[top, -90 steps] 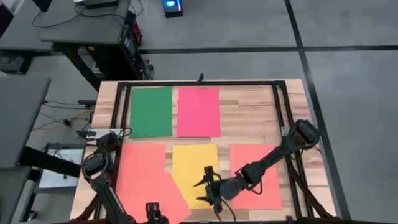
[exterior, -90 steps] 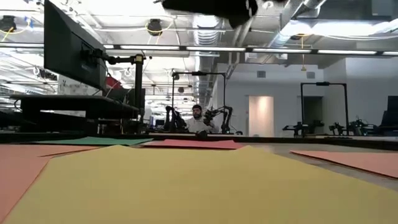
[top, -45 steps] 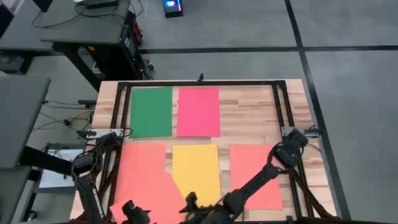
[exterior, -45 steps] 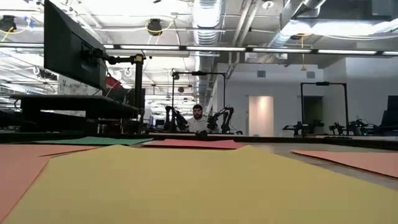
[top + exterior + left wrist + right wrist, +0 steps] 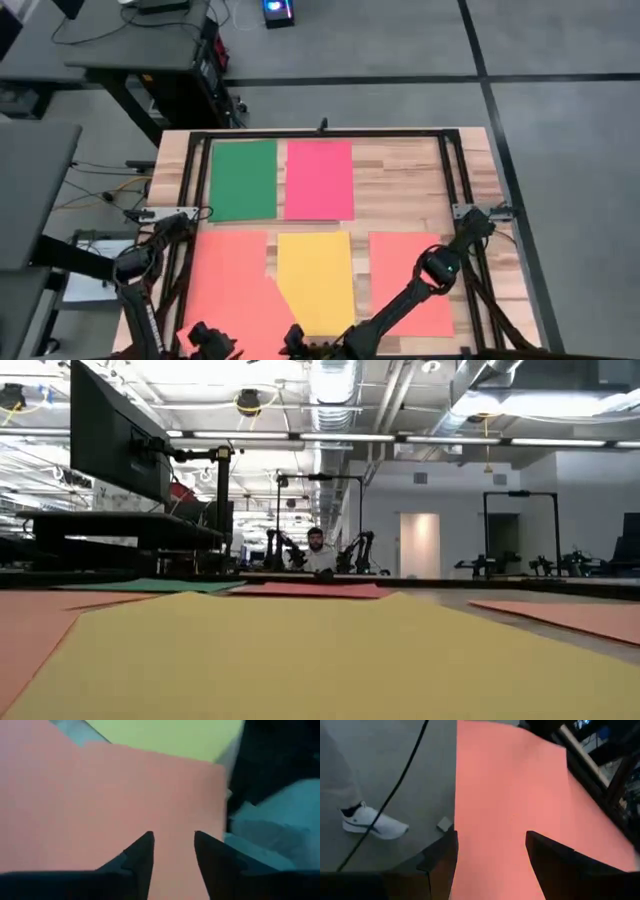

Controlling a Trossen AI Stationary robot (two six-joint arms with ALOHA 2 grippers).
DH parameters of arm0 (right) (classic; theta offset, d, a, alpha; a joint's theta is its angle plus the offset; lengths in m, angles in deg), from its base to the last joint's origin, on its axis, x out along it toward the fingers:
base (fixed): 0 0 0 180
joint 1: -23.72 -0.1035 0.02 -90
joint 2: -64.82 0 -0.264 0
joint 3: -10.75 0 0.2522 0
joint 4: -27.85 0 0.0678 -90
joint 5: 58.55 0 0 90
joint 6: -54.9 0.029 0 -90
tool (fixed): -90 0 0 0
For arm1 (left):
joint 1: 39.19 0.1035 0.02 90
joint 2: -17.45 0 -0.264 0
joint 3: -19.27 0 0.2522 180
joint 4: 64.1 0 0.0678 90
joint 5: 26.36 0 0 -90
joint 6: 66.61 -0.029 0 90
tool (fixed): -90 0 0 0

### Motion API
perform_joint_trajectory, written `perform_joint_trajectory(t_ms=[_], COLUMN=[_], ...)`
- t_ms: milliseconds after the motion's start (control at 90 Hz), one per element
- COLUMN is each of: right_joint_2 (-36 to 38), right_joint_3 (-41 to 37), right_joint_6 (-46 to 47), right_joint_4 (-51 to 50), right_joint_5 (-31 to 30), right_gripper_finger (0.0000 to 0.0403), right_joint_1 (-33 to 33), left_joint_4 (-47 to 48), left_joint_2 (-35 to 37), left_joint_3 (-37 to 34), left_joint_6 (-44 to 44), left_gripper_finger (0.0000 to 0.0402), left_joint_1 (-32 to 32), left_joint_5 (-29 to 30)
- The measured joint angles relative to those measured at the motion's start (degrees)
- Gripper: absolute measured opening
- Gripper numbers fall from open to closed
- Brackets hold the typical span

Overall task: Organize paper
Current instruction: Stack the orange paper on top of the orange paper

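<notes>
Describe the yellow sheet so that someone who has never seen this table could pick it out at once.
On the wooden table, six sheets lie in two rows: green and pink-red at the far side, four nearer the arms. The yellow sheet is in the near row, between the orange sheets. It is the only yellow one, and one of the left orange sheets overlaps its corner.

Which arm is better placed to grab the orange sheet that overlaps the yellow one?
Probably the left: the left gripper hangs open right over that orange sheet. The right gripper is over that sheet too.
</notes>
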Motion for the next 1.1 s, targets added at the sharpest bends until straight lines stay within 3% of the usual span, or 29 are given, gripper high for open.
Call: perform_joint_trajectory(t_ms=[189,367,522,656,767,900,1100], right_joint_2=[1.9,4.6,4.9,5.0,5.0,5.0,5.0], right_joint_3=[-0.1,-0.1,-0.1,-0.1,-0.1,-0.1,-0.1], right_joint_6=[7.0,14.0,16.0,17.6,17.5,16.5,16.5], right_joint_4=[-3.3,-10.1,-12.3,-12.2,-11.5,-9.7,-10.3], right_joint_5=[-3.0,3.1,10.1,15.4,16.2,16.2,16.2], right_gripper_finger=[0.0221,0.0221,0.0221,0.0221,0.0221,0.0221,0.0221], right_joint_1=[0.3,3.4,7.9,10.5,11.0,10.9,10.8], left_joint_4=[4.4,5.3,5.3,5.3,5.0,-0.7,-21.0], left_joint_2=[1.0,3.3,6.1,6.6,7.0,12.4,29.5], left_joint_3=[0.0,0.0,0.0,0.0,-1.1,-10.4,-34.8], left_joint_6=[-2.2,-4.2,-6.9,-8.4,-9.5,-9.4,-6.1], left_gripper_finger=[0.0059,0.0005,0.0005,0.0006,0.0006,0.0006,0.0007], left_joint_1=[1.0,1.0,1.1,1.1,1.1,1.1,1.1], left_joint_5=[0.0,-0.1,-2.0,-6.7,-12.9,-16.9,-18.3])
